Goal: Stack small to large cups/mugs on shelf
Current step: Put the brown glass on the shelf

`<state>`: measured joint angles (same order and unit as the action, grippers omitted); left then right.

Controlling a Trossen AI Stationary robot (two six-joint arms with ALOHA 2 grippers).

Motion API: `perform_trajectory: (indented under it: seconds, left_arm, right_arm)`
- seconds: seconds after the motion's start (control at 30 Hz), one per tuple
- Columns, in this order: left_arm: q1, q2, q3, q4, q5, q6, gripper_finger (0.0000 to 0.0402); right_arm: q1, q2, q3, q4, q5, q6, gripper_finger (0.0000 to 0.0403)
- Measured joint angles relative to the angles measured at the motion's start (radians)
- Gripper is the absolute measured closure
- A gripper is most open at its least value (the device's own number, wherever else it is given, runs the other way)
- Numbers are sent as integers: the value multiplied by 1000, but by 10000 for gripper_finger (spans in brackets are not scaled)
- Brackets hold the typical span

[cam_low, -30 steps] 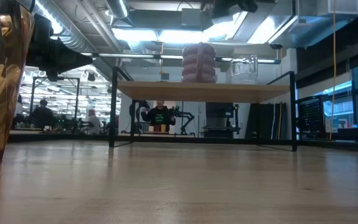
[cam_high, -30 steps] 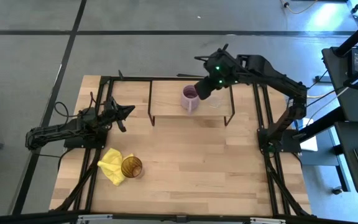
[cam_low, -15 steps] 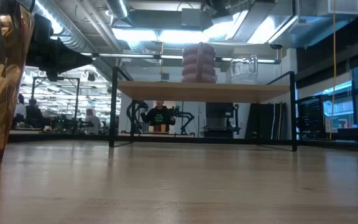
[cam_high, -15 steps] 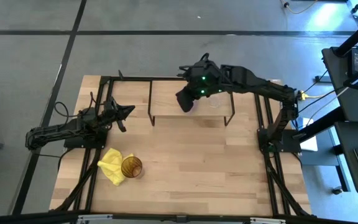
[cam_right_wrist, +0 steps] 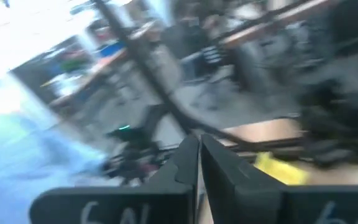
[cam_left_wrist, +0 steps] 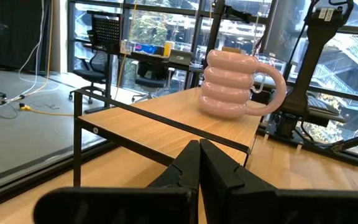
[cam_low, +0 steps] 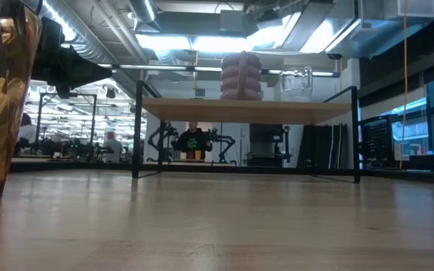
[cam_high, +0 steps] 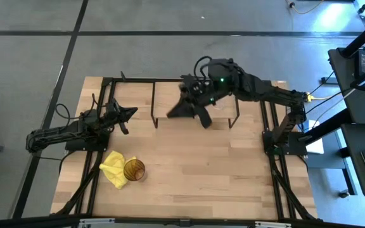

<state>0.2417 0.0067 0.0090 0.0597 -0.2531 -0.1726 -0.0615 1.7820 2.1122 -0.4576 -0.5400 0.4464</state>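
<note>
The pink ribbed mug (cam_low: 241, 75) stands upright on its base on the light-wood shelf (cam_low: 247, 111); it also shows in the left wrist view (cam_left_wrist: 235, 84). In the high view my right arm hides it. The small clear glass cup (cam_low: 296, 83) stands on the shelf beside the mug. The amber ribbed tumbler (cam_high: 134, 170) stands on the tabletop at the near left, against the yellow cloth (cam_high: 114, 166). My right gripper (cam_high: 170, 114) is shut and empty above the shelf's near edge, pointing toward the table's left. My left gripper (cam_high: 130, 114) is shut and empty, left of the shelf.
The shelf's black wire legs (cam_high: 154, 111) stand on the wooden tabletop (cam_high: 201, 164), which is bare wood in front of the shelf. A black frame (cam_high: 100, 126) runs along the table's sides. People and desks show in the room beyond (cam_low: 194, 139).
My right gripper has swung from the far side of the mug over it, toward the table's left and near edge, and has turned to point left. The mug and the glass cup have stayed in place on the shelf.
</note>
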Motion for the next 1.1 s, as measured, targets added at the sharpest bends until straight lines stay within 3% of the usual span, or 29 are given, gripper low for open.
perform_trajectory:
  seconds: [0.13,0.3,0.57,0.7,0.83,0.93,1.1]
  left_arm:
    - [0,0,0,0,-26,32,401]
    - [0,0,0,17,-84,40,401]
    - [0,0,0,225,56,-454,401]
    - [0,0,0,340,87,-550,401]
    - [-4,0,56,574,246,-581,401]
    - [-16,0,171,532,310,-529,401]
    - [-23,-1,393,280,372,-398,401]
  right_arm:
    - [51,0,0,-21,-60,18,382]
    - [106,0,0,-9,15,15,383]
    - [117,0,0,-33,87,16,383]
    - [116,0,-1,-33,88,12,383]
    - [117,0,-1,-34,113,-11,383]
    - [116,0,-1,-65,161,29,383]
    - [111,0,-2,-192,88,159,383]
